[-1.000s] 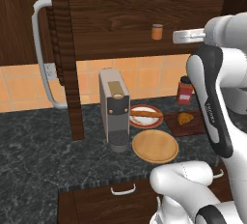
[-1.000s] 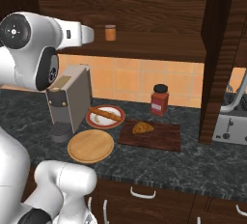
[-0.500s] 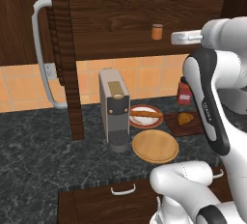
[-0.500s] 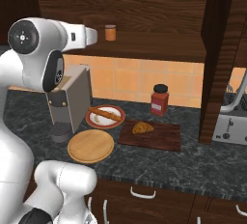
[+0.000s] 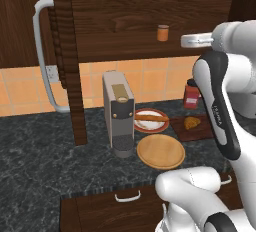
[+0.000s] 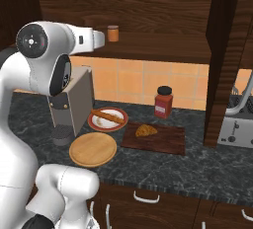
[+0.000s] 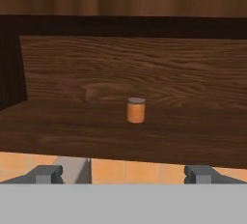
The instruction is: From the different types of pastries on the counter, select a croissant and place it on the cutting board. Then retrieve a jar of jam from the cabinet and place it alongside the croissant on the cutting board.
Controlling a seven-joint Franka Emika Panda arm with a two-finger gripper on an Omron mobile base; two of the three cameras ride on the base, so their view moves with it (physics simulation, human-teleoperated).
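Observation:
The small orange jar of jam [image 7: 136,110] with its pale lid stands alone on the cabinet's shelf [image 5: 125,51]. It also shows as the jar [image 5: 162,32] and the jar [image 6: 113,33]. My gripper [image 7: 124,175] is open, level with the shelf's front edge, a short way from the jar and empty. The hand's tip [image 5: 184,40] points at the jar from the right. Down on the counter [image 6: 207,166], the golden-brown croissant [image 6: 144,131] lies on the dark reddish cutting board [image 6: 165,142]. It shows again as the croissant [image 5: 191,123].
A red-rimmed plate [image 6: 118,122] holds the stick pastry [image 6: 106,116]. A round wooden plate [image 6: 93,149], a coffee machine [image 5: 119,113] and a red bottle [image 6: 163,102] stand near the board. The open cabinet door [image 5: 62,61] hangs left, another door [image 6: 225,60] right, with a toaster [image 6: 239,124] beyond it.
The arm's upper links have shifted a little and the hand has edged slightly towards the shelf. The jar and croissant have stayed put.

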